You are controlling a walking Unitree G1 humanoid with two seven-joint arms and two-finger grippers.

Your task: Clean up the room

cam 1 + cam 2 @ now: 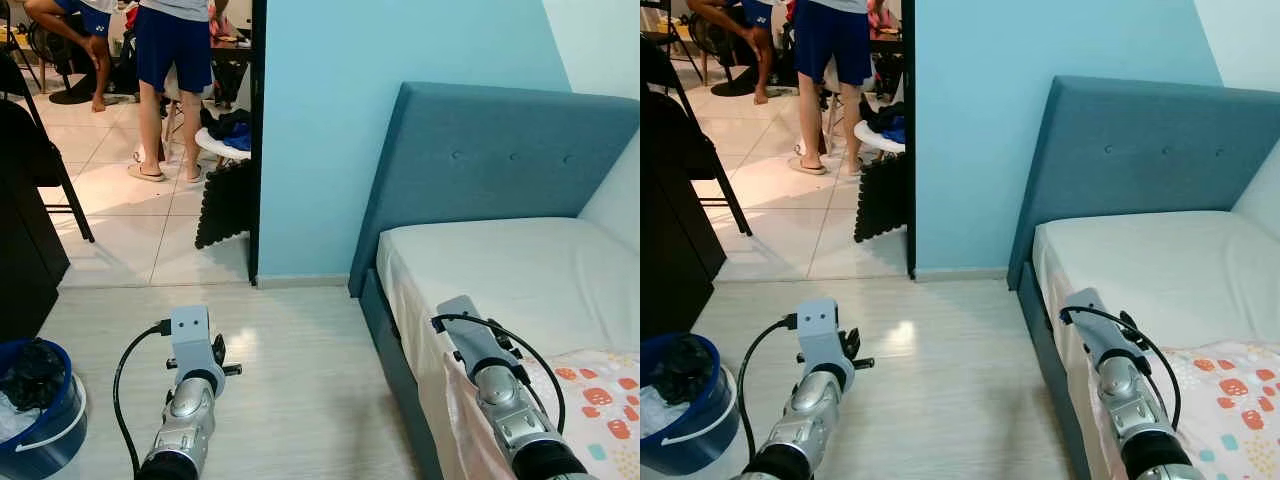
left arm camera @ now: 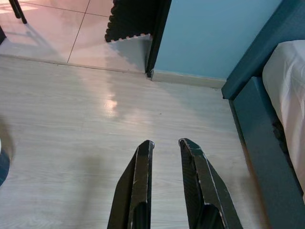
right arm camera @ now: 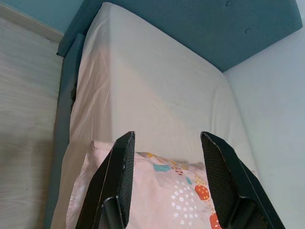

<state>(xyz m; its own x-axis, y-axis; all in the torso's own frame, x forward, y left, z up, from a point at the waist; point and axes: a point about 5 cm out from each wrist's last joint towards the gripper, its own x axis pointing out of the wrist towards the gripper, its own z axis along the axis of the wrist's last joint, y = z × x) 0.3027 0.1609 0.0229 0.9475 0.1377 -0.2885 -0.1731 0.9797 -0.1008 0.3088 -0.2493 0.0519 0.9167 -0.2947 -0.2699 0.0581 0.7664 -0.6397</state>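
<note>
bed point(image 1: 520, 270): 1 | headboard point(image 1: 500, 150): 1 | patterned blanket point(image 3: 162, 191): 1 | blue bucket point(image 1: 45, 425): 1 | black foam mat point(image 1: 222, 205): 1 | persons in next room point(image 1: 170, 60): 2 | grippers: 2, left point(image 2: 165, 145) and right point(image 3: 167, 138) | black chair point(image 1: 45, 160): 1
</note>
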